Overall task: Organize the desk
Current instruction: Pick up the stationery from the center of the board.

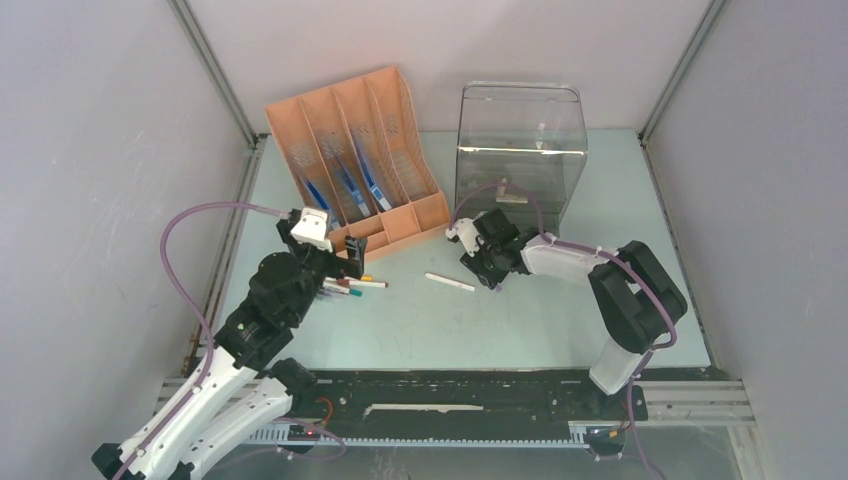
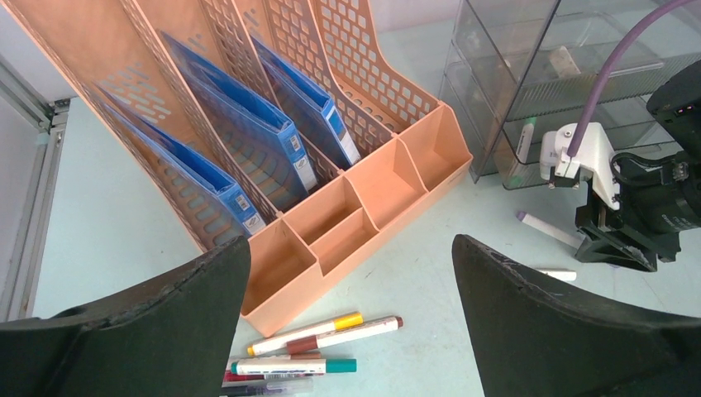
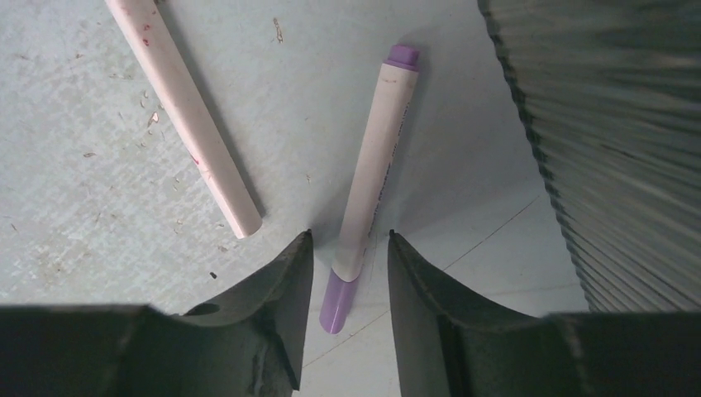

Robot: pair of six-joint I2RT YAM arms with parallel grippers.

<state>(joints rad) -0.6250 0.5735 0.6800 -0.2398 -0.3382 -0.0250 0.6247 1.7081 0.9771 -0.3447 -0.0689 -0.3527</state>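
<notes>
nearest, along the front edge: a black rail strip (image 1: pixel 450 385), both arm bases bolted beside it.

just beyond, the counter (image 1: pixel 560 320): pale mint green, flat, by far the widest surface, reaching from the strip to the back wall. scuffed and speckled with fine debris in the close right wrist view. aluminium rails (image 1: pixel 225 255) along its sides. plain grey walls (image 1: pixel 80 150) on 3 sides.

left of centre: left hand (image 2: pixel 349 248), released, fingers spread wide, holding nothing. below it, a loose cluster of markers (image 2: pixel 318 335) lying flat on the counter, just in front of the organizer, with yellow, brown and green caps among them.

right of centre: right hand (image 3: pixel 349 240), low over the counter, half parted, astride the lower end of a purple-capped marker (image 3: pixel 372 165) lying flat. a sliver of counter visible on either side of the barrel, so no clench on it yet. beside that marker and apart from it, a pale pen (image 3: pixel 186 116), also flat.

further back on the left: a peach organizer (image 2: pixel 331 281) with slanted slots, 3 blue folders (image 2: pixel 248 124) standing in them, small open compartments along its front.

further back on the right: a clear plastic drawer unit (image 1: pixel 520 140), near the back wall, just behind the right hand.
</notes>
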